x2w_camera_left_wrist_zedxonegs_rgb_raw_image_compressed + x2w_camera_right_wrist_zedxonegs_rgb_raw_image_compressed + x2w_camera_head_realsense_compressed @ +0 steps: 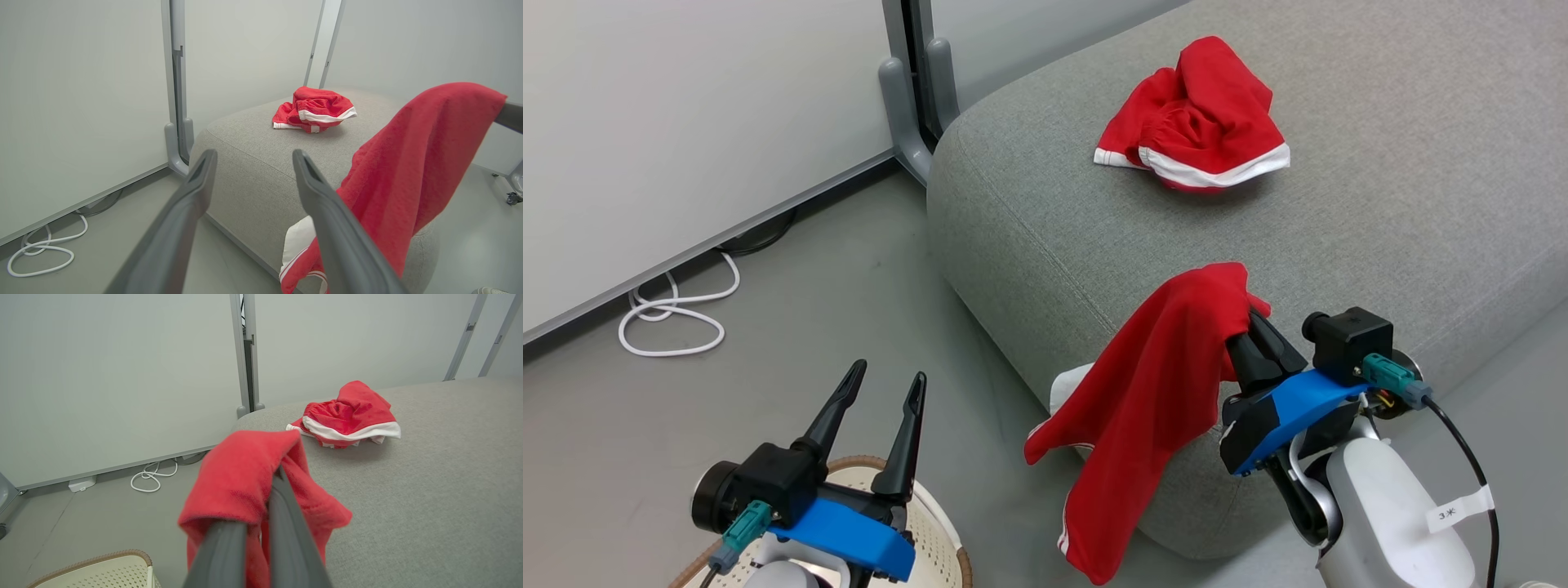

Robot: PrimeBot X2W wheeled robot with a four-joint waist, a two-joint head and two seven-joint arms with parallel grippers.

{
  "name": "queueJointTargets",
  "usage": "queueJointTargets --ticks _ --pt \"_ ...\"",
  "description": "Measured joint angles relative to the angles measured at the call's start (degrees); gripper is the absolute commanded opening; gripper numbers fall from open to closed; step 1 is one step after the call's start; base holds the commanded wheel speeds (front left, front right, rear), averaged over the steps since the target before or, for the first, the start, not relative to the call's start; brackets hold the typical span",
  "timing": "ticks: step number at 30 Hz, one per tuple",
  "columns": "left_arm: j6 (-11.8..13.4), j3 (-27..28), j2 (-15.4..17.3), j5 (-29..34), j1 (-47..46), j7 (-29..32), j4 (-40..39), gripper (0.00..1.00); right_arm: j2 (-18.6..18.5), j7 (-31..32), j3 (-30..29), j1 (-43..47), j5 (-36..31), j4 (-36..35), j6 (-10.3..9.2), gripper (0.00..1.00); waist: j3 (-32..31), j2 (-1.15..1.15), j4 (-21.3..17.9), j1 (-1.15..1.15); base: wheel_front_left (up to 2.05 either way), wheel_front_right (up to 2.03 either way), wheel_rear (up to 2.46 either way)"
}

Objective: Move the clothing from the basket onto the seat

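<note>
The hanging garment [1152,408] is in the lower centre of my head view, red with a thin white stripe near its bottom hem and a white panel peeking out on its left side. Its top is bunched over my right gripper [1248,317], which is clamped tight on the cloth. In the right wrist view the two dark fingers rise from the bottom edge pressed side by side, with fabric folded over their tips. The rest of the cloth droops in front of the near rounded edge of the seat [1380,204]. I cannot tell whether it brushes the upholstery.

The crumpled garment [1196,122] lies on the seat's top surface in the upper centre of the head view, well apart from the hanging one. A white band runs along its lower right edge. The grey seat takes up the upper right of that view, with a seam line running just inside its edge.

My left gripper [889,371] is at the lower left, released, with its fingers spread and nothing between them. Just below it, at the bottom edge, is the basket [935,535], showing a perforated cream wall and brown rim.

Further out, a white cable [674,314] loops on the grey floor [849,286] at the left, beside the pale wall panel [686,122]. A grey post [915,98] stands just beside the seat's far corner.
</note>
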Motion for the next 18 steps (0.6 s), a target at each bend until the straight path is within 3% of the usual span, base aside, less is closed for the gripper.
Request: queueJointTargets --ticks 8,18 --pt "0.0 0.8 0.4 0.2 0.2 0.0 -1.2 1.0 0.1 0.5 -1.6 -2.5 0.9 -0.2 0.01 0.0 1.7 0.0 0.2 0.0 0.0 0.0 0.0" --pt "-0.2 -0.1 3.7 1.2 -3.2 0.0 -3.9 1.0 -0.1 2.8 -15.8 -18.2 -5.0 -2.9 0.01 0.0 9.5 0.0 4.1 0.01 0.0 0.0 0.0"
